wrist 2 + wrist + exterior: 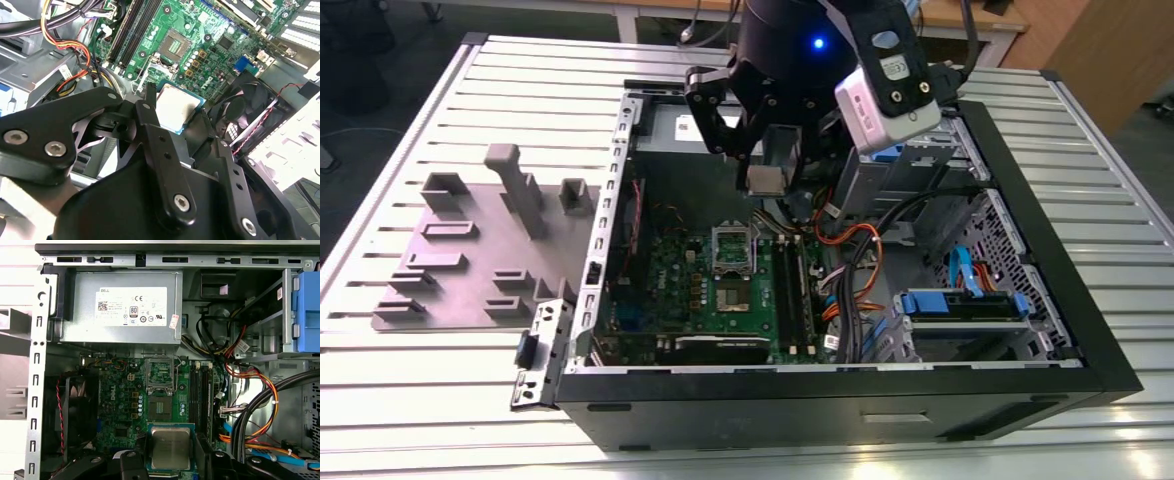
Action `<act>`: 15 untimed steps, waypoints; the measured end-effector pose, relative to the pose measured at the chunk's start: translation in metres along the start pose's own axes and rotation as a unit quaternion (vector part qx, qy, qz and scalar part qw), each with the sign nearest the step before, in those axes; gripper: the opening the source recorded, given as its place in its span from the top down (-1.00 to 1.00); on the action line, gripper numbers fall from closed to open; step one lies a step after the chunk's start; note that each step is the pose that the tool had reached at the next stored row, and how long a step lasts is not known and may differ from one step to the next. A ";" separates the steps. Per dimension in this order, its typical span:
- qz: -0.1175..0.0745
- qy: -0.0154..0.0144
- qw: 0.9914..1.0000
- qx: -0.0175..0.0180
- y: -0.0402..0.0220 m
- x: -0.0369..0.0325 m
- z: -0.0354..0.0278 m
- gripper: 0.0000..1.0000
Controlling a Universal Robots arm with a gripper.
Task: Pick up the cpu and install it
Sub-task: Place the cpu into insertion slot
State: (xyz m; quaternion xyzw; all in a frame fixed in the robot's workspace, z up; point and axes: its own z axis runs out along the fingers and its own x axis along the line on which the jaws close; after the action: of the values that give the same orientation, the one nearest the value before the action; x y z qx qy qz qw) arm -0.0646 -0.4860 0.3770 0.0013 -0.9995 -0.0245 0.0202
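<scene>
The cpu [765, 180], a flat square chip with a silver-grey lid, hangs above the green motherboard [707, 300] inside the open computer case [854, 400]. My gripper [767, 176] is shut on it, one black finger on each side. In both wrist views the cpu [177, 107] [171, 447] sits between the fingers [150, 115] [136, 460], lid showing. The silver-framed socket [734, 248] [161, 376] [176, 44] lies on the board below and ahead of the chip, apart from it, its contact field exposed.
A grey-purple fixture plate [467, 250] with raised blocks lies on the slatted table at the exterior view's left. Inside the case are the power supply [125, 310], orange and black cables [250, 390], memory slots [200, 390], a fan [75, 410] and blue drive bays [961, 300].
</scene>
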 end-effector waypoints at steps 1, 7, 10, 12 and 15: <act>0.000 0.000 1.000 0.000 0.0000 0.0000 0.0001 0.06; 0.000 0.000 1.000 0.000 0.0000 0.0000 0.0001 0.06; 0.000 0.000 1.000 0.000 0.0000 0.0000 0.0001 0.06; 0.000 0.000 1.000 0.000 0.0000 0.0000 0.0006 0.06; 0.000 0.000 1.000 0.000 -0.0003 -0.0002 0.0051 0.06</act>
State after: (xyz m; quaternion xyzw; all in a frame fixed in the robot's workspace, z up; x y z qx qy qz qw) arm -0.0646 -0.4860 0.3718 0.0013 -0.9995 -0.0245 0.0202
